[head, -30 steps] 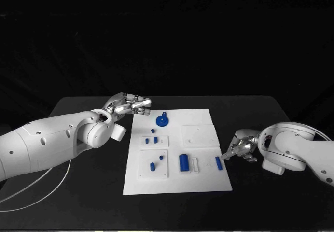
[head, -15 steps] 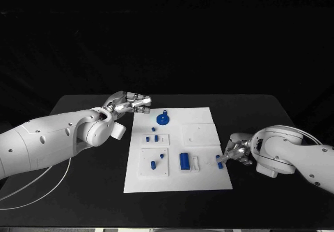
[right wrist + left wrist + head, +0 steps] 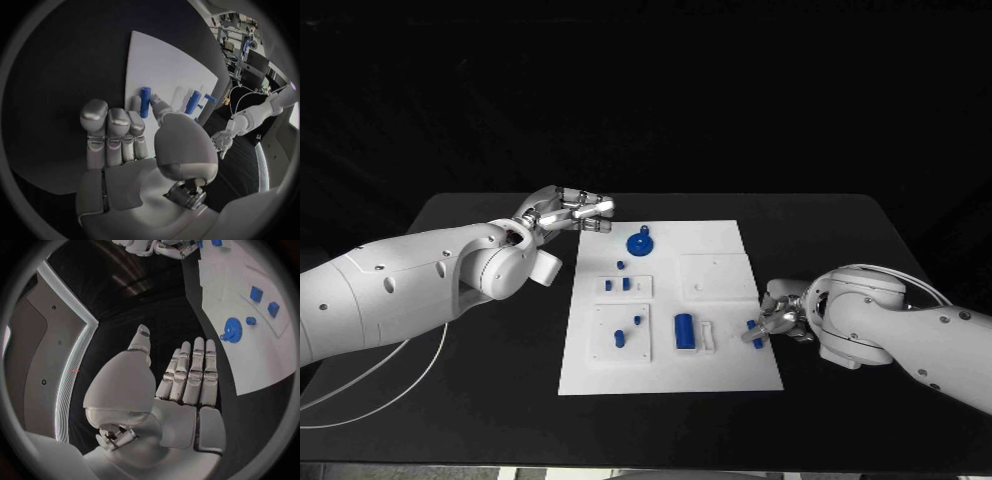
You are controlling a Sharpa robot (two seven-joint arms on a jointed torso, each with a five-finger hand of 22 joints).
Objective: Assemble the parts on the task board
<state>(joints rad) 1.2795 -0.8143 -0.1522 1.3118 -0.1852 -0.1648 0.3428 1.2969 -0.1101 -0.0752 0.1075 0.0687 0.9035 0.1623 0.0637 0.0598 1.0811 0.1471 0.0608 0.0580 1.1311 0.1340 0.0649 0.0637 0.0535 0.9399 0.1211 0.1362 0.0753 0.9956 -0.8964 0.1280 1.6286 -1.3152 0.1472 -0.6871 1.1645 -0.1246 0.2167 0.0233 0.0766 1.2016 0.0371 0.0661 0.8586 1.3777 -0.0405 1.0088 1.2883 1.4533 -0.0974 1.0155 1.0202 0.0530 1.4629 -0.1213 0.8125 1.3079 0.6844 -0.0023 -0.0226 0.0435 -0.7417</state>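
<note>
The white task board (image 3: 733,375) lies mid-table. It carries a blue round gear-like part (image 3: 640,245), small blue blocks (image 3: 607,286), short pegs (image 3: 619,340) and a thick blue cylinder (image 3: 684,331). A thin blue rod (image 3: 754,333) lies at the board's right edge. My right hand (image 3: 780,312) reaches it from the right. In the right wrist view the rod (image 3: 144,101) lies between the thumb and fingertips of that hand (image 3: 137,150), not yet pinched. My left hand (image 3: 567,212) hovers off the board's far left corner, with its fingers (image 3: 194,370) straight and holding nothing.
The left forearm (image 3: 430,290) covers the table's left side, and a white cable (image 3: 387,390) loops beneath it. In the left wrist view the board (image 3: 262,355) and the gear-like part (image 3: 232,330) lie beside the left hand. Black table surrounds the board.
My right hand has moved in toward the board's right edge and its fingertips are around the thin blue rod but have not yet closed on it. The left hand has barely moved.
</note>
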